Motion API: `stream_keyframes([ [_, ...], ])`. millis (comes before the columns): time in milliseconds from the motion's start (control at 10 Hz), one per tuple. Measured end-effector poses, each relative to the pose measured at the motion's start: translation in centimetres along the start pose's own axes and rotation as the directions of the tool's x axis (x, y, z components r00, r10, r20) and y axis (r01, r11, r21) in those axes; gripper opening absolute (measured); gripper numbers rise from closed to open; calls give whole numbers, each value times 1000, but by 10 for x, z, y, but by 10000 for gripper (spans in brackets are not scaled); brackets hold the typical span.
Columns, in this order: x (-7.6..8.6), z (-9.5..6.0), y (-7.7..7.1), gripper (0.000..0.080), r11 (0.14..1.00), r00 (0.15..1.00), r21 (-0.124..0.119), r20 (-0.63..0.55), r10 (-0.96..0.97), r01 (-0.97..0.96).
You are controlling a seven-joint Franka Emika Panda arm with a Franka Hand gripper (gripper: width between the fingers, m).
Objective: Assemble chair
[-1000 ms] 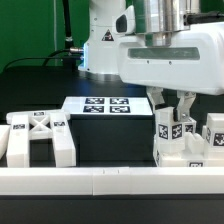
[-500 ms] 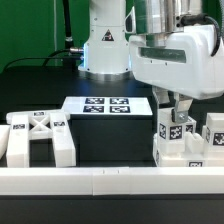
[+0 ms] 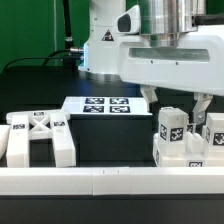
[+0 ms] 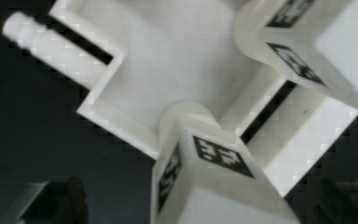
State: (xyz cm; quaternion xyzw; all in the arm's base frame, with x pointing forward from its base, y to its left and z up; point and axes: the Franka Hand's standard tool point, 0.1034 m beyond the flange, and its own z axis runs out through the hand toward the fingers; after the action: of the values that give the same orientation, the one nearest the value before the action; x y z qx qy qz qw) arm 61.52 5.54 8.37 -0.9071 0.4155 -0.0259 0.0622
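The chair parts are chunky white pieces with black-and-white tags. An upright tagged block [image 3: 172, 128] stands among the notched pieces [image 3: 185, 152] at the exterior view's right. My gripper [image 3: 177, 106] hangs just above it, open wide, with one finger [image 3: 150, 98] on each side of the block's top and not touching it. In the wrist view the same block [image 4: 208, 158] rises between my dark fingertips [image 4: 59, 201], and the gripper [image 4: 204, 206] is open and holds nothing. The X-ribbed panel [image 3: 38, 136] lies at the exterior view's left.
The marker board [image 3: 104, 105] lies flat behind the parts, in front of the arm's base. A long plain white rail [image 3: 100, 181] runs along the front edge. Another tagged piece [image 3: 215, 132] stands at the far right, close to my finger there.
My fingers have spread wide apart from their closer stance around the block's top. The hand has barely moved. The block has not moved.
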Motion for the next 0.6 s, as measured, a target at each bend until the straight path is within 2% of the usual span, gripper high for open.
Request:
stream_keyframes([
  [400,0,1,0,649,917,917,-11,-6,-400,400],
  [600,3,1,3,649,809,809,-17,-7,-587,587],
])
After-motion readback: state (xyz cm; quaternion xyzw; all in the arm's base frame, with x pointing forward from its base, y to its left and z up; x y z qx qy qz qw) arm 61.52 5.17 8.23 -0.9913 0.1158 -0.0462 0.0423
